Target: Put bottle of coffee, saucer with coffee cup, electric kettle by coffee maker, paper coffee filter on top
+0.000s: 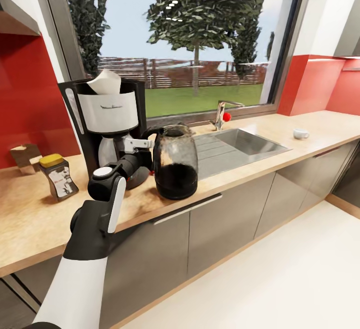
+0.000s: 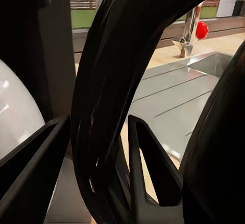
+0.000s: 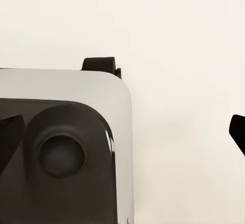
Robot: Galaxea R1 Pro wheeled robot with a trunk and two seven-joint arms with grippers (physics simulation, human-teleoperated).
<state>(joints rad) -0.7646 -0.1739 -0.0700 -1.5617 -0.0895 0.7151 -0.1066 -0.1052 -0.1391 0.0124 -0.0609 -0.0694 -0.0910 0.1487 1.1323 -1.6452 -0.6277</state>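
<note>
The coffee maker (image 1: 107, 119) stands on the kitchen countertop (image 1: 30, 219) with the paper coffee filter (image 1: 105, 81) on top. Left of it is the bottle of coffee (image 1: 58, 176). The electric kettle (image 1: 175, 161) stands upright on the counter just right of the machine. My left gripper (image 1: 146, 161) is shut on the kettle's black handle (image 2: 102, 121), a finger (image 2: 150, 168) pressed to each side. The coffee cup (image 1: 300, 133) sits far right on the counter. My right gripper (image 3: 122, 132) is open over the floor, holding nothing. The saucer is out of view.
A small tan box (image 1: 25, 158) sits behind the jar against the red panel. Right of the kettle lie the sink (image 1: 250, 141) and the tap (image 1: 222, 114). A grey slab (image 1: 15, 19) overhangs at the upper left. Pale floor (image 1: 280, 279) lies before the cabinets.
</note>
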